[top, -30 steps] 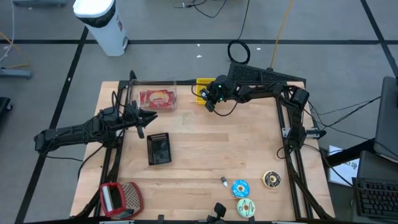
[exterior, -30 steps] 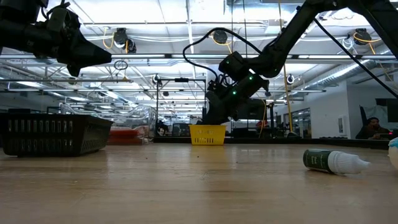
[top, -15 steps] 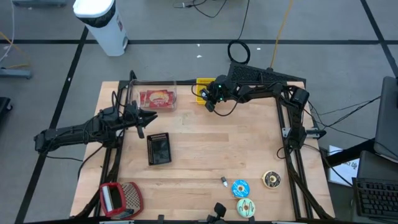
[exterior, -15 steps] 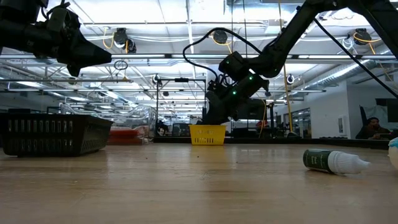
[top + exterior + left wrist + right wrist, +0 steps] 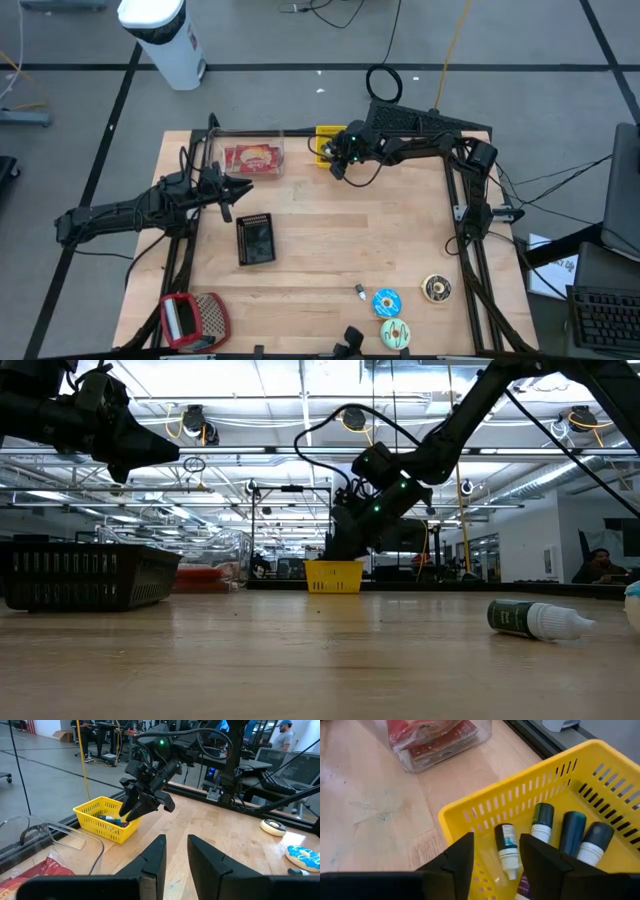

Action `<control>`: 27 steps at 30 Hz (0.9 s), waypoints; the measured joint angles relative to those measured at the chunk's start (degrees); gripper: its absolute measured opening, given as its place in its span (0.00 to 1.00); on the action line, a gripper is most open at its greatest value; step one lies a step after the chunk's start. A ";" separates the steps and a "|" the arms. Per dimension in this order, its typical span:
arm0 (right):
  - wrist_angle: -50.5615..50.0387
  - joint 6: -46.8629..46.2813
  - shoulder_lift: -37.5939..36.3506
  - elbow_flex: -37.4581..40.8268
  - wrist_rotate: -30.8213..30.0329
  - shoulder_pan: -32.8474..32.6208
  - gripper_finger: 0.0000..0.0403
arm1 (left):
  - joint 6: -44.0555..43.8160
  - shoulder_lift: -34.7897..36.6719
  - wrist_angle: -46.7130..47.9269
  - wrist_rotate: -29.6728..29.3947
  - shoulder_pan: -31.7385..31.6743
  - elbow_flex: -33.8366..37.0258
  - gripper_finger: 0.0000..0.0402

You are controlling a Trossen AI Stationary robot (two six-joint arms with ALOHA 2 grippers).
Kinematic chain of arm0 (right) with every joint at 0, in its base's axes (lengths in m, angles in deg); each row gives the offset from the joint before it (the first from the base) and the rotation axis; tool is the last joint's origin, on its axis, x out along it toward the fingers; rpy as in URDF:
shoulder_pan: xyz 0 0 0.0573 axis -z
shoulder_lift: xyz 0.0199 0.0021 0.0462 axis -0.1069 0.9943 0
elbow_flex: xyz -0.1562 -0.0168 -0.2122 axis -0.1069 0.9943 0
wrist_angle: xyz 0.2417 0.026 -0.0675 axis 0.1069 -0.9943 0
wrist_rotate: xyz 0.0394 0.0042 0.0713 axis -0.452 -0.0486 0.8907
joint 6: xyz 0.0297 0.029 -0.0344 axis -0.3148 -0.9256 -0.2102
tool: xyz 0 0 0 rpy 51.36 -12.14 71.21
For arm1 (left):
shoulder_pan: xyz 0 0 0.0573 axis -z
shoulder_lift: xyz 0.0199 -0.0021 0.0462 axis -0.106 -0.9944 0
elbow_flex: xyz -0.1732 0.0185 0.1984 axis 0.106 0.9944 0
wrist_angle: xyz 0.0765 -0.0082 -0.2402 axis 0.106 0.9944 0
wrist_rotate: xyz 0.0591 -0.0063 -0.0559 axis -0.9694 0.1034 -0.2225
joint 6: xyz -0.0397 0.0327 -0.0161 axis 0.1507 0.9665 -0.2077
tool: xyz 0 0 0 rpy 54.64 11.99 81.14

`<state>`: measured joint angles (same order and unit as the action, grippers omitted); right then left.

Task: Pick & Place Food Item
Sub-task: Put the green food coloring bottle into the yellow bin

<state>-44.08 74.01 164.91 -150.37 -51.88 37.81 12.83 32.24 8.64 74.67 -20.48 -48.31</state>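
Observation:
My right gripper hangs open over the yellow basket at the table's far edge, slanting down into it. Several small dropper bottles lie in the basket. One of them lies on the basket floor under the gap between my fingers, clear of both. The high view shows this gripper at the basket. My left gripper waits level at the table's left, its fingers a little apart with nothing between them. Three doughnuts lie near the right front corner.
A clear box holding a red packet stands left of the basket. A black basket sits mid-left and a red item at the near left corner. One loose bottle lies on the table near the doughnuts.

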 joint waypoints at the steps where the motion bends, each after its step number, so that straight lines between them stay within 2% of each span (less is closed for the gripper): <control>1: -0.04 0.43 -0.26 0.00 0.00 -0.10 0.38 | 0.00 0.00 -0.01 0.00 0.00 0.00 0.20; 5: -1.66 4.03 -3.43 0.07 0.13 -1.86 0.39 | 0.00 0.00 0.00 0.00 0.02 0.00 0.20; 11: -6.58 9.37 -11.14 0.04 0.04 -9.37 0.38 | 0.00 -0.01 0.00 0.00 0.01 0.00 0.20; 18: -18.30 9.92 -17.98 -0.02 0.07 -23.31 0.38 | 0.00 0.01 -0.02 0.00 0.01 0.00 0.20; 23: -23.29 9.36 -18.13 0.02 0.04 -34.13 0.37 | 0.00 0.00 0.01 0.00 0.01 -0.01 0.20; 27: -25.60 5.37 -17.21 0.01 0.01 -41.63 0.38 | 0.00 -0.02 -0.01 0.00 0.01 -0.01 0.20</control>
<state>-69.68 79.38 147.69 -150.36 -51.87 -3.82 12.83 32.23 8.63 74.67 -20.46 -48.31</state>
